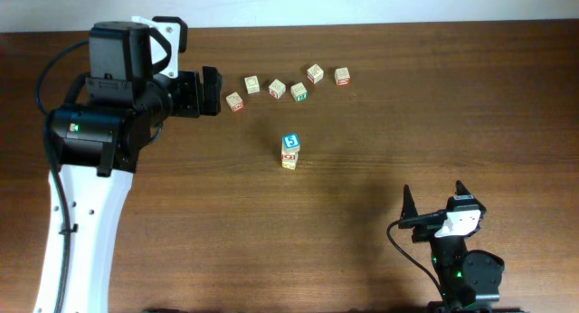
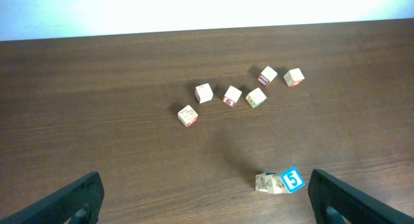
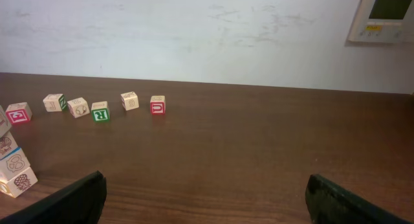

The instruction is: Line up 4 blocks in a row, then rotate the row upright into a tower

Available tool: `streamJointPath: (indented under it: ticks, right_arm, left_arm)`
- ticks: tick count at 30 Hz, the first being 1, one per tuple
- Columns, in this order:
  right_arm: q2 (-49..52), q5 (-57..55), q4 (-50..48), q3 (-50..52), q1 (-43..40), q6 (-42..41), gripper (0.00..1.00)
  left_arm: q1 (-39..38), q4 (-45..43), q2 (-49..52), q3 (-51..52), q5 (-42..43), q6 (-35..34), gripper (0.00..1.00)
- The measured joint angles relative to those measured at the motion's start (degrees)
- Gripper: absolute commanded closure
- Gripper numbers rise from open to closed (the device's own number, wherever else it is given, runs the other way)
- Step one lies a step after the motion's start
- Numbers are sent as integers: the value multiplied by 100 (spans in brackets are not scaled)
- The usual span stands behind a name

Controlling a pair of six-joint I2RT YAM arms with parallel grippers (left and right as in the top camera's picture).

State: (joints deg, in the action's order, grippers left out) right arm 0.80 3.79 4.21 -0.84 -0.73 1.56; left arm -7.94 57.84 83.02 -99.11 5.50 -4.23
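Several pale wooden blocks (image 1: 277, 89) lie in a curved row at the back of the table, also in the left wrist view (image 2: 232, 95) and the right wrist view (image 3: 99, 111). In front of them stands a small stack (image 1: 289, 157) topped by a block with a blue face and a white 5 (image 2: 292, 179); the stack (image 3: 14, 164) is cut off at the right wrist view's left edge. My left gripper (image 1: 212, 90) hovers open just left of the row and holds nothing (image 2: 207, 204). My right gripper (image 1: 435, 201) is open and empty near the front edge, far from the blocks (image 3: 207, 201).
The dark wooden table (image 1: 407, 123) ends at a pale wall along the back. The left arm's white body (image 1: 81, 232) covers the table's left side. A wall panel (image 3: 387, 15) shows at the upper right of the right wrist view.
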Motion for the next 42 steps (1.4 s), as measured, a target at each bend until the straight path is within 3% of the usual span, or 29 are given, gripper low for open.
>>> streamJointPath:
  ticks: [7,9,11,13,16,19,23,26,42]
  right_arm:
    - [0,0,0,0,0,-2,2]
    - [-11,2,-7,0,0,-4,2]
    - [-11,0,0,0,0,-4,2]
    - [-11,2,-15,0,-2,-7,2]
    - [-17,0,-22,0,-4,2,2]
    - [-15,0,-11,2,-4,-2,2]
    - [-22,0,0,2,-4,2,2]
    - [-17,0,-4,2,-4,0,2]
    - [-17,0,-2,2,-4,-2,2]
  left_arm:
    - [4,326,-63,59,-369,127,1]
    - [4,-61,-487,522,-538,428,1]
    - [4,-944,-1290,1504,-597,717,1]
    - [11,-2444,-2205,2916,-623,859,1]
    - [37,-4846,-3987,5912,-638,942,1]
    - [127,-5681,-5790,8135,-645,964,1]
    - [398,-5753,-7672,9569,-662,981,1]
    - [417,-5451,-8209,9812,-664,1071,1]
    - [417,-5307,-8214,9816,-660,1071,1]
